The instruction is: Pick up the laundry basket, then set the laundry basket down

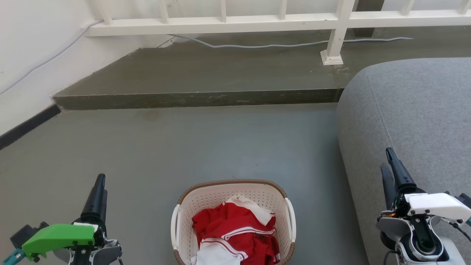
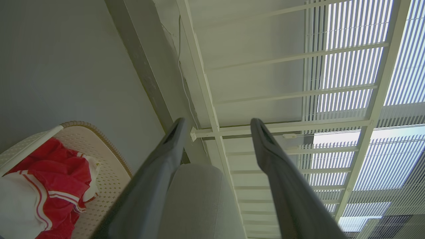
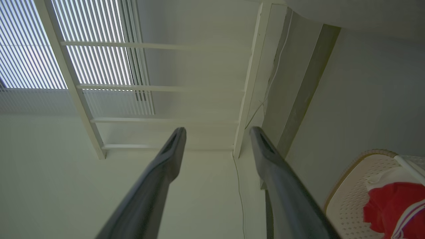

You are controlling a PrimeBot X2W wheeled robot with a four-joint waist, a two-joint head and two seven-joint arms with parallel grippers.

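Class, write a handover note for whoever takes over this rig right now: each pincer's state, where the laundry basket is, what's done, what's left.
Left pincer: open, empty, touching nothing.
Right pincer: open, empty, beside the grey sofa.
Laundry basket: on the floor between the pincers, untouched, red and white clothes inside.
Done: nothing yet.
Left: grasp the handles, lift, set down.

The grey floor (image 1: 220, 140) is bearing the laundry basket (image 1: 206, 200), which is sitting upright on it. To the right of the basket, a grey sofa (image 1: 412, 121) is resting on the floor, not touching the basket. Beyond the basket, well apart, a raised step (image 1: 198, 99) is running across, with a pale cable (image 1: 272, 45) lying on it.
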